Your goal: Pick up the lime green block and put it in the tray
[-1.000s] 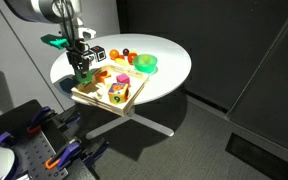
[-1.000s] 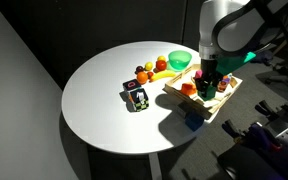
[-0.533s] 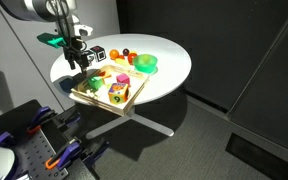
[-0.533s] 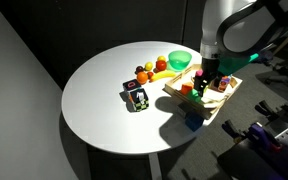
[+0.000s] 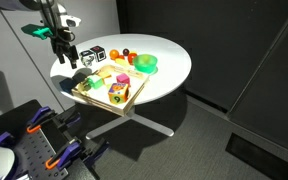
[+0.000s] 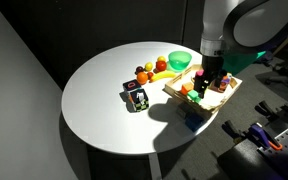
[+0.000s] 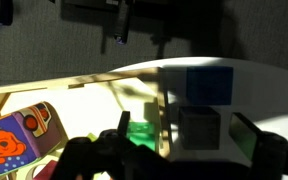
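**Wrist view, left to right.** The shallow square light-wood tray [image 7: 44, 85] fills the lower left. A printed toy cube with an orange cartoon figure [image 7: 14, 135] lies on the tray's pale floor. The lime green block [image 7: 139, 132], a small bright cube, rests inside the tray, just beside the tray's right-hand rim and clear of the fingers. Outside that rim, on the shadowed round white tabletop [image 7: 269, 95], sits a blue block [image 7: 209, 82], near the tray. A darker cube-like shape just below the blue block is plainly separate from it. The Robotiq gripper [image 7: 169, 150] enters from the bottom edge with its two dark fingers [image 7: 84, 155] spread wide. One finger is over the tray and the other is beyond the tray's rim, and they grip nothing.

**Exterior views, left to right.** In an exterior view the gripper [image 5: 66, 60] hangs raised, up and to the left of the tray [image 5: 102, 103] in the picture. In an exterior view, a black-and-white cube [image 6: 136, 98], a cluster of small toy fruits [image 6: 149, 70] and a round green bowl [image 6: 179, 60] stand left of the tray [image 6: 180, 99]. There the gripper [image 6: 206, 80] hangs above the tray's contents. The lime green block can be picked out in both exterior views.
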{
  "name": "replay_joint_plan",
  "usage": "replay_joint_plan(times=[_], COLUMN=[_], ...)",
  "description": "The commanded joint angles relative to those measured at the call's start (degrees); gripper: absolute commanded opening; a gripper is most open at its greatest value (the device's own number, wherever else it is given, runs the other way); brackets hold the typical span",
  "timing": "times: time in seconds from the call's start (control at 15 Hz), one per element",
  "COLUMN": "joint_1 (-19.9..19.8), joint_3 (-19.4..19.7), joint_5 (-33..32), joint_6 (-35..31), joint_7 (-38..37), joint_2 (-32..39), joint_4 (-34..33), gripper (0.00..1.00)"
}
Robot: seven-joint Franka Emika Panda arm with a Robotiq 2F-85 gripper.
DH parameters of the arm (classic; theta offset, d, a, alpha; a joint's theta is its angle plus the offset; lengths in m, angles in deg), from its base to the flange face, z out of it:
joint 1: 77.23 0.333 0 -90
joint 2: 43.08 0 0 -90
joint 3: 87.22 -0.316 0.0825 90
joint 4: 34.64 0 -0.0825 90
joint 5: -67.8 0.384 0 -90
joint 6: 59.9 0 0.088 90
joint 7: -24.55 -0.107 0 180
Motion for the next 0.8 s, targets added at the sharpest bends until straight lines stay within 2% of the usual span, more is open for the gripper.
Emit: replay_joint_plan(times=[0.0,0.33,0.4,0.73], joint_1=[0.0,-0.2,-0.4,-0.4], joint_3=[-0.8,-1.1,-1.0,-1.0], joint_5=[2.7,2.9,1.7,1.7], joint_6=[3.7,3.8,3.2,3.1], joint_7=[0.2,-1.8,-0.6,-0.6], joint_2=[-4.6,-7.8,-4.9,-4.7], joint_4=[1.7,3.1,1.5,1.7], gripper=[1.0,1.0,1.0,1.0])
